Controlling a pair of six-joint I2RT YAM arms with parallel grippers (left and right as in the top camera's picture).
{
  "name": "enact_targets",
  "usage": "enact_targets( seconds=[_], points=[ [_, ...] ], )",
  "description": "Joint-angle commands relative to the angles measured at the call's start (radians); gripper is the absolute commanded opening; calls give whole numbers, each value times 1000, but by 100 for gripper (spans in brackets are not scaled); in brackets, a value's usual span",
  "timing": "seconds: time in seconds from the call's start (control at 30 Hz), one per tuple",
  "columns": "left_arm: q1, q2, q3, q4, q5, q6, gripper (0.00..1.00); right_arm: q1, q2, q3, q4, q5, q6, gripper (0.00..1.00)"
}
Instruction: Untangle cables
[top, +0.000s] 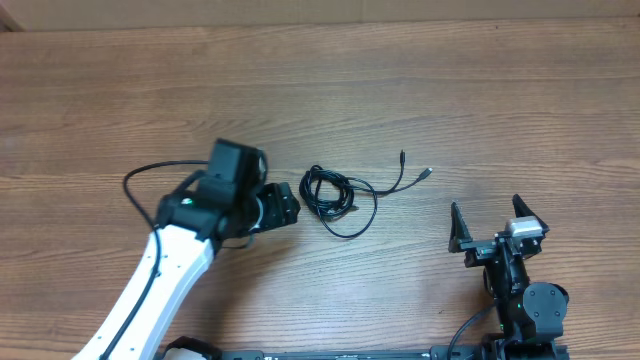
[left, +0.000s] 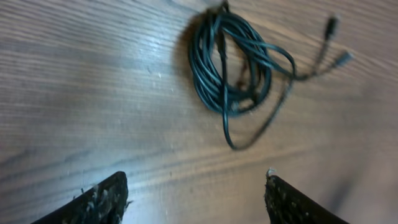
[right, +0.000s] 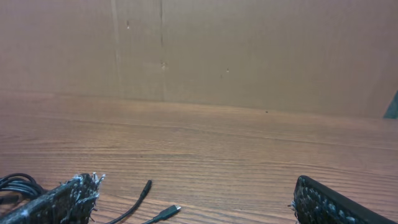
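Note:
The cables (top: 336, 194) lie as a tangled black coil in the middle of the table, with one loop trailing toward the front. Two plug ends (top: 402, 157) stick out to the right, one silver-tipped (top: 427, 173). My left gripper (top: 291, 205) sits just left of the coil, apart from it. In the left wrist view the coil (left: 233, 62) lies ahead of the open left gripper (left: 196, 177), with nothing between its fingers (left: 106, 199). My right gripper (top: 487, 208) stands open at the front right, away from the cables. Its wrist view shows both plugs (right: 146, 186) ahead of the right gripper (right: 194, 183).
The wooden table (top: 320, 90) runs back to a brown cardboard wall (right: 249, 50). A thicker black arm cable (top: 140, 180) loops out to the left of the left wrist.

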Motion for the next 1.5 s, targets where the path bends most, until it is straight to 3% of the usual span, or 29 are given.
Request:
enact_targets(
  seconds=[0.0, 0.27, 0.47, 0.77, 0.9, 1.0, 1.27, 1.37, 1.47],
  points=[
    [-44, 56, 24, 61, -135, -104, 72, -6, -11, -10, 2, 10, -2, 100],
    [-93, 213, 24, 251, -135, -110, 79, -6, -11, -10, 2, 10, -2, 100],
    [-106, 326, 24, 296, -116, -110, 79, -6, -12, -10, 2, 10, -2, 100],
    [-111, 469, 24, 318, -119, -109, 46, -6, -11, -10, 2, 10, -2, 100],
    [-111, 503, 24, 313, -119, -109, 18, -6, -12, -10, 2, 10, -2, 100],
    [-111, 510, 24, 307, -117, -109, 4, -6, -12, -10, 2, 10, -2, 100],
    [-100, 486, 28, 244, -116, -132, 4, -6, -12, -10, 2, 10, -2, 100],
    [-78, 445, 53, 170, -116, -232, 4, -6, -11, -10, 2, 10, -2, 100],
    [-57, 387, 81, 67, -102, -423, 4, -6, -11, -10, 2, 10, -2, 100]
  ],
)
